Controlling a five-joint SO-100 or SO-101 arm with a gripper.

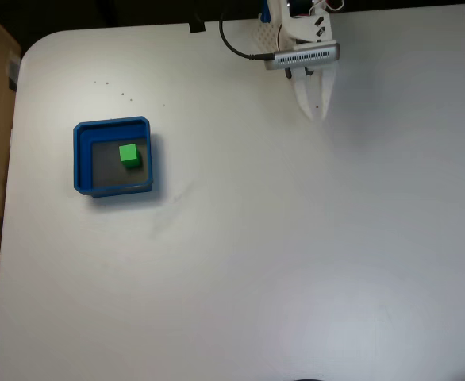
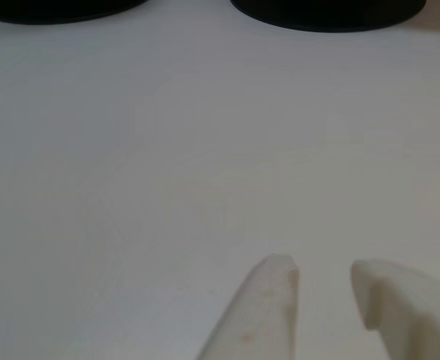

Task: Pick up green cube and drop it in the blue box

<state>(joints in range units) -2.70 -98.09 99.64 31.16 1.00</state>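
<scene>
Looks basically done: green cube (image 1: 130, 155) sits inside the blue box (image 1: 80, 151), while the gripper (image 1: 314, 113) hangs well apart, fingers slightly parted, holding nothing.

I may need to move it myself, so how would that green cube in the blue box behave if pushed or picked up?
The green cube looks solid with flat faces, so it would probably slide, not roll, and stay stiff when pinched. Being small, it is likely light. Pushed, it should soon stop against the blue box walls.
</scene>
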